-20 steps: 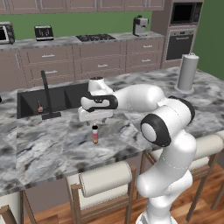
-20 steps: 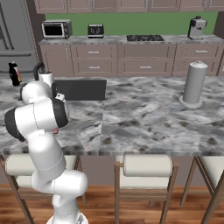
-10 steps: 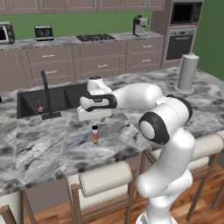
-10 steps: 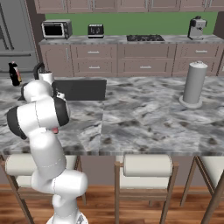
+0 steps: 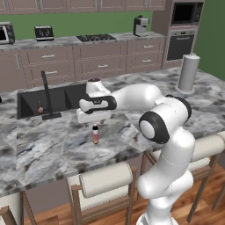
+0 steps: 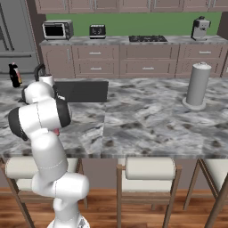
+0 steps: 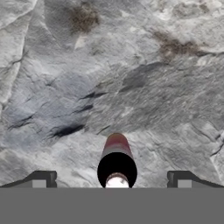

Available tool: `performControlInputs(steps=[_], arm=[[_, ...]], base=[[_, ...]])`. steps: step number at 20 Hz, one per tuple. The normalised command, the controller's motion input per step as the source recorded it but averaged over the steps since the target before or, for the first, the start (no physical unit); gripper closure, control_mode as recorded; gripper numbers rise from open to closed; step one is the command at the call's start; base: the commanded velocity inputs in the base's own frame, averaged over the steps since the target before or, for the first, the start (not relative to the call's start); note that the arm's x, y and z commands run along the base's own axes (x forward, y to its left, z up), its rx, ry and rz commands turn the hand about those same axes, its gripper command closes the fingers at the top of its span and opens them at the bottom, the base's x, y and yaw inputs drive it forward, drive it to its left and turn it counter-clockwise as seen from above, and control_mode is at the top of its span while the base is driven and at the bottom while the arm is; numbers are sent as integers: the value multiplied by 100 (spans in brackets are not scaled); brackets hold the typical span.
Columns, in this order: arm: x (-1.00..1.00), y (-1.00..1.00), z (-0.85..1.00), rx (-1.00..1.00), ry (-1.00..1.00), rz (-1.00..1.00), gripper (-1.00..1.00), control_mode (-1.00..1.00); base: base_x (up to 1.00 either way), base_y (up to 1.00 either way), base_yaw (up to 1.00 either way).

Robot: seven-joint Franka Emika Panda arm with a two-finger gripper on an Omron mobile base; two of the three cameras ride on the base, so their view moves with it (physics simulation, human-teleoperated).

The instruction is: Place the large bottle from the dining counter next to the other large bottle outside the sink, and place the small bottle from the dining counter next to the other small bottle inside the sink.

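The small bottle, short and pink-red with a whitish top, stands upright on the dining counter in front of the sink. My gripper hangs open just above it, pointing down. In the hand view the small bottle is seen from above, centred between my spread fingertips. The other small bottle, tiny and reddish, stands inside the sink by the faucet. The other large bottle, dark with a red band, stands on the counter at far left. The large bottle is out of view.
A grey paper-towel roll stands on the counter's right side. Stools line the near edge below the counter. Back cabinets carry a toaster, a coffee machine and a microwave.
The hand has sunk slightly towards the small bottle, jaws still wide. The bottles have not moved.
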Motion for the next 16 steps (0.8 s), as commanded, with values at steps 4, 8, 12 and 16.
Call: performControlInputs(steps=[4,8,12,16], arm=[[0,0,-8,-1,0,0,-100,-100],[0,0,-7,-1,0,0,-100,-100],[0,0,-6,0,0,0,-100,-100],[0,0,-6,0,0,0,-100,-100]], base=[[0,0,0],[0,0,0],[0,0,0],[0,0,0]])
